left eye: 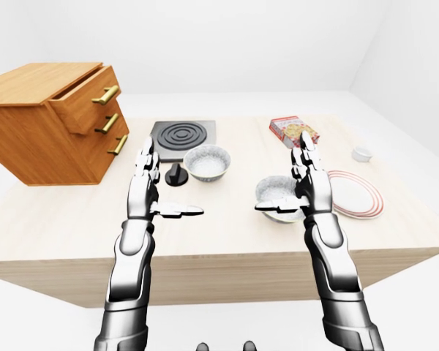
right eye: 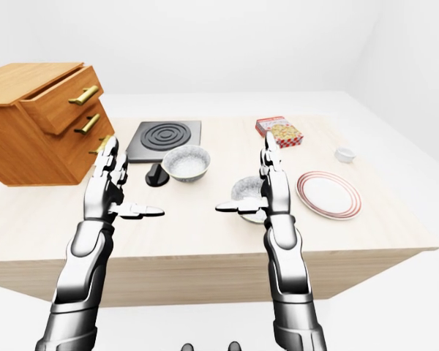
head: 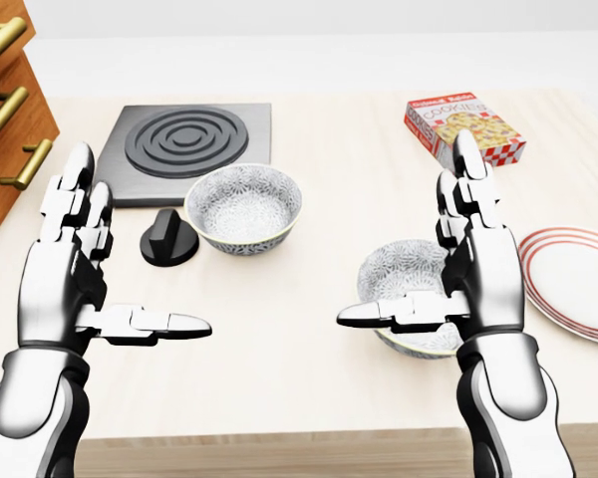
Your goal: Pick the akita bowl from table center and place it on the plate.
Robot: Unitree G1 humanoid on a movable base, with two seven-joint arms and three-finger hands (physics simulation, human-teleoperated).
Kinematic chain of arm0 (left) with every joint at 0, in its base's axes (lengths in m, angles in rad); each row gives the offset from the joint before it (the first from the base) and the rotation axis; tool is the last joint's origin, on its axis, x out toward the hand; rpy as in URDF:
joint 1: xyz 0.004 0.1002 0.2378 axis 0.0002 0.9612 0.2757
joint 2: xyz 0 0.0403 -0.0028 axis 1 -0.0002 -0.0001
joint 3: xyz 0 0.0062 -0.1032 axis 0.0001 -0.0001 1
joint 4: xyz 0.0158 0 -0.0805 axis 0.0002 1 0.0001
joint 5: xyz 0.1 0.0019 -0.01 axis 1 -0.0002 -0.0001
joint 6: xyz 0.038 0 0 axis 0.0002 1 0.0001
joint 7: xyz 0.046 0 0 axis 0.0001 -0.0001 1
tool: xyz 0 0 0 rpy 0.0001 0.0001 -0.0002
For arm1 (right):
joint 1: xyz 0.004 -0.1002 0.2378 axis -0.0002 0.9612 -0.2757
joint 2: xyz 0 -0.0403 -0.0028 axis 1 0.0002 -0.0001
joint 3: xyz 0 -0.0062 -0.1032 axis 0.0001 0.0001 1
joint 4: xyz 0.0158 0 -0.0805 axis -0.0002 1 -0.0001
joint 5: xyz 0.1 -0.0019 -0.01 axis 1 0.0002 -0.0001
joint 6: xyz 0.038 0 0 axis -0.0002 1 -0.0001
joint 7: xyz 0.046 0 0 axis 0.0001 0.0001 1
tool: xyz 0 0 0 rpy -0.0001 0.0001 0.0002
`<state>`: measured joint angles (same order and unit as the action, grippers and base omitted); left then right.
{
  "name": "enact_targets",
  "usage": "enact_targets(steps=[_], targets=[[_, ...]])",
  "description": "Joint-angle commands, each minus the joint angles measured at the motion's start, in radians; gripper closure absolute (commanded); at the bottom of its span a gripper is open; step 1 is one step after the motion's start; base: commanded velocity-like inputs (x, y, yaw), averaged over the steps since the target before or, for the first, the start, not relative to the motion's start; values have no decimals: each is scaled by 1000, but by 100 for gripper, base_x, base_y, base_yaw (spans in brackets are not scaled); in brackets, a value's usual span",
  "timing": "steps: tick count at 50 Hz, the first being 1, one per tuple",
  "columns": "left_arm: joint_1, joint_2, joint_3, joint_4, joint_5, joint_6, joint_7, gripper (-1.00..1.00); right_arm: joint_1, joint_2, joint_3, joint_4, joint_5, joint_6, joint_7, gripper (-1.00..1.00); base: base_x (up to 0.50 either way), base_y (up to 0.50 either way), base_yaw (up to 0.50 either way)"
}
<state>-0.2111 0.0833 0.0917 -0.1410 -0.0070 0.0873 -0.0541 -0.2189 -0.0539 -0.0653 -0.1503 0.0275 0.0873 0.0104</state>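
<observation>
The akita bowl [head: 244,206] beside the stove plate [head: 186,141], left of the striped plate [head: 576,282], looks rigid, glazed, slippery and breakable, best pinched at its rim by either wide-spread, empty robot hand [head: 434,289].

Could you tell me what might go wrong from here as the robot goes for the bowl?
Two look-alike bowls sit near the table's middle, so the hand could take the wrong one. The open right hand overlaps the nearer bowl in view; its thumb might nudge it rather than grip it. The plate lies near the table edge, so a careless placement could push it off.
</observation>
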Motion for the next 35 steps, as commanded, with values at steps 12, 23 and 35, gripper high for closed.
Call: enact_targets(steps=[12, 23, 35], targets=[[-14, -1, -2, -20, 10, 0, -8, -100, -4, 0, 7, -43, 36, 0, 49, -100, 1, -50, 0], [-10, -2, -2, -17, 12, 0, -8, -100, 1, -1, 13, -37, 19, 0, 69, -100, 48, -19, 0], [-5, -2, -1, -8, 13, 0, -6, -100, -5, -4, 4, 2, -17, 0, 47, -100, 17, 0, 0]])
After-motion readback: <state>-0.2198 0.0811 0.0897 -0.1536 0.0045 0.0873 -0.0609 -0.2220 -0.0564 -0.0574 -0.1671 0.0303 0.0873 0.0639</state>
